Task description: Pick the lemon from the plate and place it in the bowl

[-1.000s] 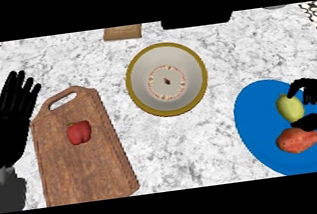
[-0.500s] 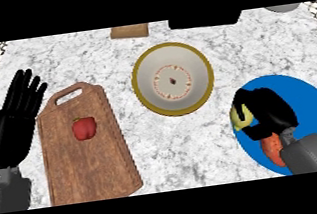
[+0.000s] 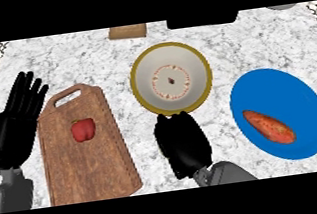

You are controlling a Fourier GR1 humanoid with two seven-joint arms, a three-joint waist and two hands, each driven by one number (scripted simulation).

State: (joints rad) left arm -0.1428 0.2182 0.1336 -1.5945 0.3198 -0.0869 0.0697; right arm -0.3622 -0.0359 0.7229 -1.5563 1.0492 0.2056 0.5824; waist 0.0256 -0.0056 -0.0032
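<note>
Step in hand: carrying to the bowl. Right robot hand (image 3: 183, 143) at lower centre of frame, back turned up, fingers curled under, its tips just at the lower rim of the round cream bowl with an ochre rim (image 3: 148, 65). Lemon not visible: not on the flat blue plate (image 3: 277, 83) at right, which holds only an orange-red elongated vegetable (image 3: 270, 126), and not in the bowl. Judged enclosed in the curled right hand. Left robot hand (image 3: 19, 127) rests open, fingers up, at far left beside the wooden cutting board (image 3: 88, 173) bearing a red pepper (image 3: 83, 130). Next move, by judgement: advance up-frame over the bowl's centre, lower, then uncurl to release.
</note>
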